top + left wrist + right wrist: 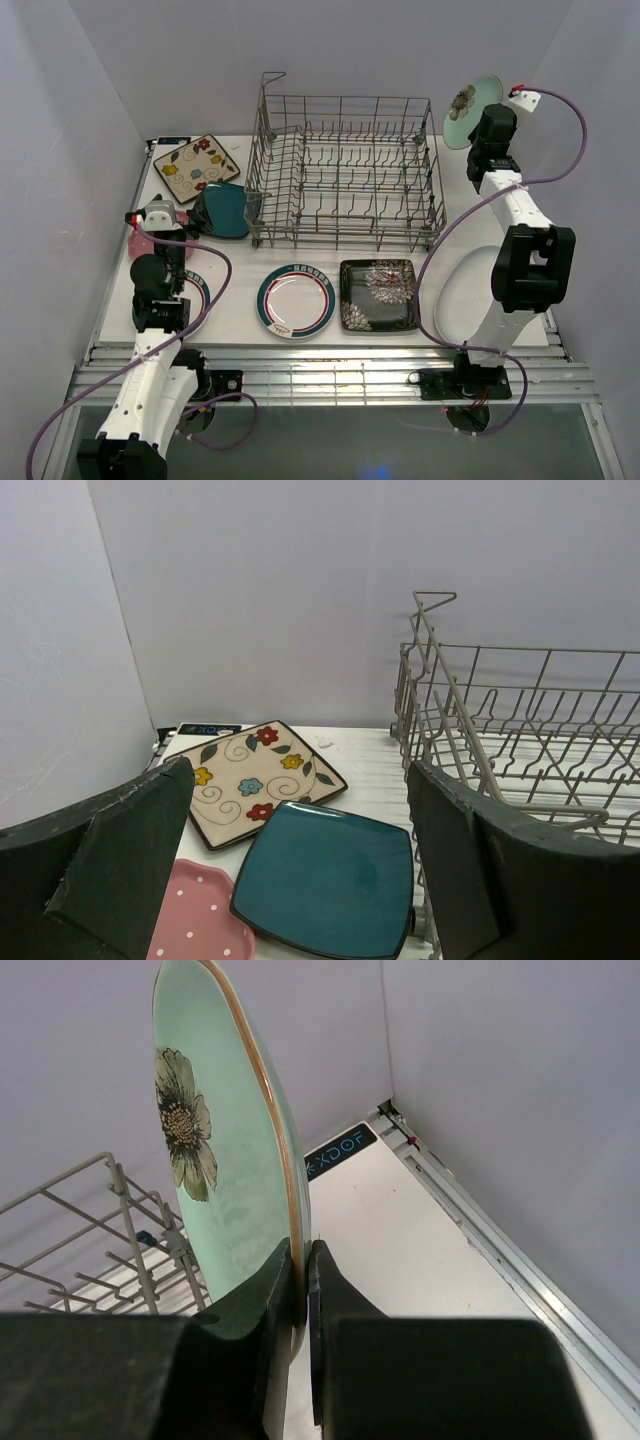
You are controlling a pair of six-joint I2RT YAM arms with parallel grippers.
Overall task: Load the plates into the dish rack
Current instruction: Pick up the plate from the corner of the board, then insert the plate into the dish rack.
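**A:** None of the plates (296,300) stands in the dish rack (345,170) at the tabletop's (236,300) far edge yet.

**B:** Seven lie flat around it. The mint plate (225,1160) hangs upright past the rack's right end, pinched by the right hand (302,1255). The left hand (300,780) gapes, released.

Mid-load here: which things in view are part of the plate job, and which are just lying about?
Job: dish rack; mint plate, in right gripper; cream floral plate; teal plate; pink dotted plate; two green-rimmed plates; black floral plate; white plate.
Lying about: purple cables; black label strip at the back.
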